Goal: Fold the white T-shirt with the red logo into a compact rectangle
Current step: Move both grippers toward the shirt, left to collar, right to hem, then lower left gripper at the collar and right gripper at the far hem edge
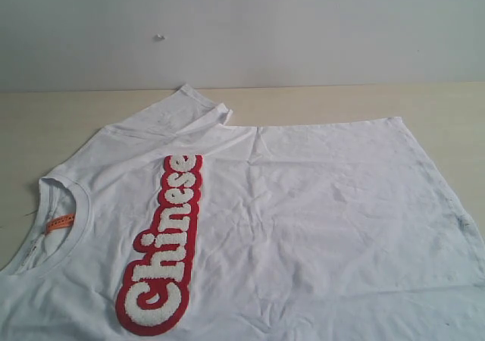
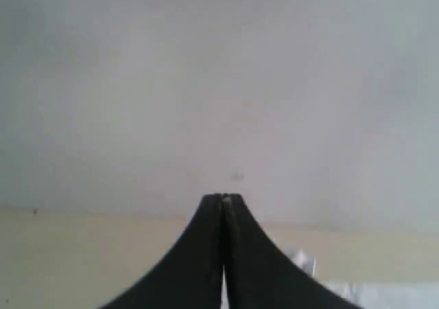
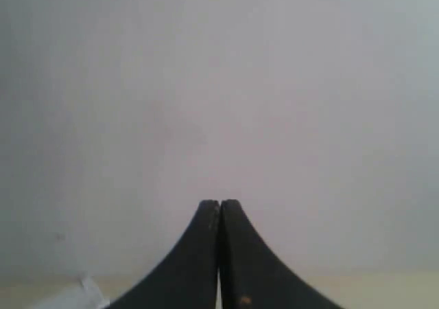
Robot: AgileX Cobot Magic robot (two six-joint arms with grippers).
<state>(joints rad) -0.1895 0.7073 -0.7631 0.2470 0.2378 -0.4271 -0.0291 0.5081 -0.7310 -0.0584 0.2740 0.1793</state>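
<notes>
The white T-shirt point(image 1: 303, 227) lies spread flat on the pale table, neck hole toward the left edge of the exterior view, with a small orange neck tag point(image 1: 61, 223). Its red logo point(image 1: 163, 246) with puffy white letters runs lengthwise across the chest. One sleeve point(image 1: 186, 107) points toward the far wall. Neither arm shows in the exterior view. In the left wrist view my left gripper point(image 2: 222, 198) is shut with nothing between its black fingers, held above the table; a bit of white cloth point(image 2: 384, 295) shows beside it. My right gripper point(image 3: 219, 202) is likewise shut and empty.
The light wooden table point(image 1: 45, 121) ends at a plain grey-white wall point(image 1: 303, 30) behind the shirt. The shirt's hem side reaches toward the right edge of the exterior view, and its near part runs out of the frame.
</notes>
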